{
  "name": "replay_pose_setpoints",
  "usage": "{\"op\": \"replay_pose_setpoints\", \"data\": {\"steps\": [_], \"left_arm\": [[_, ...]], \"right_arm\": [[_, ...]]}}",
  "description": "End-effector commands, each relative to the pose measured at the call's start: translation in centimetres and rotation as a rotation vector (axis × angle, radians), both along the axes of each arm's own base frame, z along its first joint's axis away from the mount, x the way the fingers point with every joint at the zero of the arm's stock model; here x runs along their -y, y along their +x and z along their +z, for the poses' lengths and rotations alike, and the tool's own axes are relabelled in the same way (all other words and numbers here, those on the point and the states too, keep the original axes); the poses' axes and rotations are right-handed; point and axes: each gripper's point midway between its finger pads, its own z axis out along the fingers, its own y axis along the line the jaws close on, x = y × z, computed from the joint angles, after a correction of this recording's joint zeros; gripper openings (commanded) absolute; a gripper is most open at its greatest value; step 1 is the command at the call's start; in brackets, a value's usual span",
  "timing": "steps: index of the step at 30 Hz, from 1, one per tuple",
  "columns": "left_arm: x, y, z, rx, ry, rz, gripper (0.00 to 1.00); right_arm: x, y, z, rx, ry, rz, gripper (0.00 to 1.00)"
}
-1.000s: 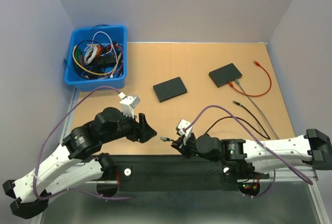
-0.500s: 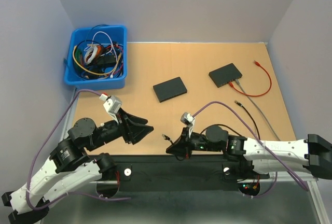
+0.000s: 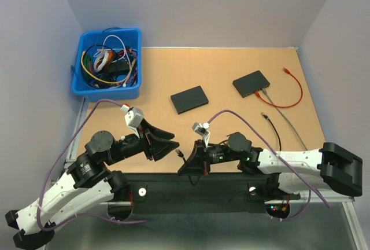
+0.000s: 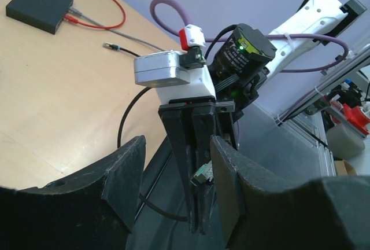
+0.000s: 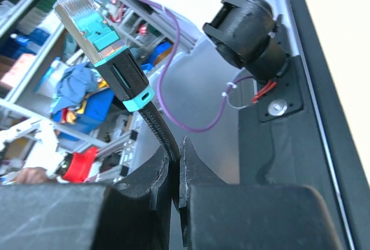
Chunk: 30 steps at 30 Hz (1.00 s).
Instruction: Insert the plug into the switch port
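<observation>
The teal and clear plug (image 5: 95, 27) sticks out on a black ribbed cable (image 5: 155, 124), and my right gripper (image 5: 176, 166) is shut on that cable just behind it. From above, the plug (image 3: 180, 153) hangs just in from the table's near edge. My left gripper (image 4: 176, 186) is open, its fingertips just short of the right gripper's tips and the plug (image 4: 202, 173). The plug lies close to the left gripper's right-hand finger. One black switch (image 3: 251, 83) at the back right has a red and a grey cable in it. A second black box (image 3: 189, 99) lies mid-table.
A blue bin (image 3: 106, 92) full of tangled cables stands at the back left. A red cable (image 3: 296, 89), a grey one and loose black cable ends (image 3: 265, 114) trail across the right side of the table. Purple arm cables loop over both wrists.
My left gripper swung right towards the right gripper and its jaws narrowed. My right gripper moved left with the plug, which now sits just short of the left fingertips.
</observation>
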Motion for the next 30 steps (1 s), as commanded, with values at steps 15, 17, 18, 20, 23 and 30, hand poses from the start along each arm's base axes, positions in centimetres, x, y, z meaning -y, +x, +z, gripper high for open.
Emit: {"op": "replay_pose_setpoints", "data": {"steps": [15,17,18,20,23,30], "left_arm": [[1.1,-0.7,1.0,0.024,-0.036,-0.04,0.54],[1.0,-0.7,1.1,0.022,-0.04,-0.033,0.52],[0.9,-0.8,1.2,0.023,-0.041,-0.033,0.52],[0.9,-0.9,1.2,0.022,-0.041,-0.036,0.53],[0.8,-1.0,1.4,0.027,-0.044,-0.031,0.56],[0.7,-0.8,1.3,0.024,-0.044,-0.016,0.57]], "right_arm": [[-1.6,1.6,6.2,0.024,0.191,0.035,0.0],[-1.6,1.6,6.3,0.02,0.197,0.035,0.0],[-1.7,1.9,6.2,0.014,0.194,0.031,0.0],[-1.7,2.1,6.2,0.006,0.197,0.029,0.0],[-1.8,2.3,6.0,-0.007,0.195,0.027,0.01],[-1.7,2.6,5.7,-0.017,0.199,0.02,0.0]]}}
